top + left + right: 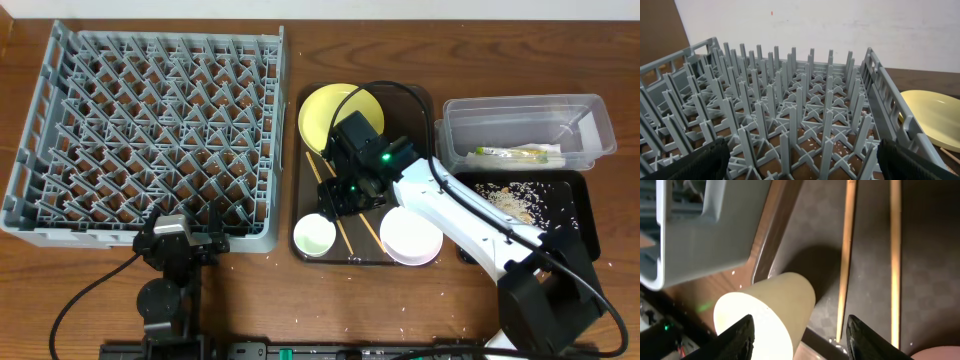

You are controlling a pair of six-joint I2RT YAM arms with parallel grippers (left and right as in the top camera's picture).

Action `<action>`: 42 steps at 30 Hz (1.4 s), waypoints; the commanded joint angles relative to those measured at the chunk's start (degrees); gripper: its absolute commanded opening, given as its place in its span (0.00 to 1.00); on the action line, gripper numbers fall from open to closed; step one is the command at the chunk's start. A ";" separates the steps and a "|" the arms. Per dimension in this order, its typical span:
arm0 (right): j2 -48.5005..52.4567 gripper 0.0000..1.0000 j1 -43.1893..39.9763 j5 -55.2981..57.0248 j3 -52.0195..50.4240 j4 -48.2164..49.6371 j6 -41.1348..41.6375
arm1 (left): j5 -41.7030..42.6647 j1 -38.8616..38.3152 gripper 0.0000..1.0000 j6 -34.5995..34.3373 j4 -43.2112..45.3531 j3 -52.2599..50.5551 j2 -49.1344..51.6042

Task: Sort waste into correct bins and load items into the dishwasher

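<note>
One rack [150, 110], one plate [325, 115], one cup [313, 236], one bowl [410, 238], two chopsticks [846, 255], one tub [590, 110], one black tray [585, 215]

Small white cup [313, 236], seemingly upright, just beside two wooden chopsticks [846, 255]

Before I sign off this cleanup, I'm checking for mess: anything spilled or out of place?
Yes: loose rice grains lie scattered on the table under the grey rack, not in any bin.
</note>
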 commanded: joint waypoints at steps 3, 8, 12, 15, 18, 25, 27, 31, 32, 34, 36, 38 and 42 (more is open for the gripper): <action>0.26 0.55 2.69 0.90 -0.37 -2.75 -3.54 | -0.09 -0.28 0.94 0.79 -2.12 -0.87 -0.15; 3.89 0.47 4.52 3.17 -0.44 -1.46 -2.01 | -0.09 -0.28 0.94 0.81 -2.12 -0.87 -0.15; 6.23 0.27 4.26 2.49 -0.44 -1.07 -1.64 | -0.09 -0.28 0.94 0.79 -2.12 -0.87 -0.15; 6.40 0.09 3.65 2.10 -0.42 -1.27 -1.62 | -0.07 -0.28 0.94 0.76 -2.10 -0.87 -0.15; 6.40 0.01 3.61 2.08 -0.42 -1.25 -1.64 | 0.61 -0.28 0.94 0.09 -2.03 -0.87 -0.15; 2.97 0.01 -0.09 1.27 2.40 -3.65 -4.11 | 2.93 -0.28 0.94 -3.61 -4.26 2.56 0.48; 0.02 0.01 -3.21 1.27 3.96 -4.09 -4.72 | 3.96 -0.28 0.94 -5.25 -6.21 5.99 2.34; -6.99 0.01 -12.57 0.90 5.97 -1.22 -5.07 | 9.40 -0.28 0.94 -8.11 -8.31 15.93 13.75; -8.24 0.01 -14.51 0.28 5.97 0.02 -5.09 | 11.06 -0.28 0.94 -8.57 -8.33 18.47 17.59; -9.92 0.01 -17.49 -1.57 5.97 1.75 -5.07 | 14.56 -0.28 0.94 -8.79 -8.35 23.08 24.72; -11.15 0.01 -20.02 -3.72 5.97 3.02 -5.07 | 19.32 -0.28 0.94 -9.84 -8.37 28.89 33.38; -11.91 0.01 -22.05 -5.29 5.97 4.11 -5.07 | 25.11 -0.28 0.94 -10.08 -8.37 34.23 40.98; -12.31 0.01 -24.79 -8.07 5.97 5.99 -5.07 | 43.10 -0.28 0.94 -12.13 -4.35 42.88 54.58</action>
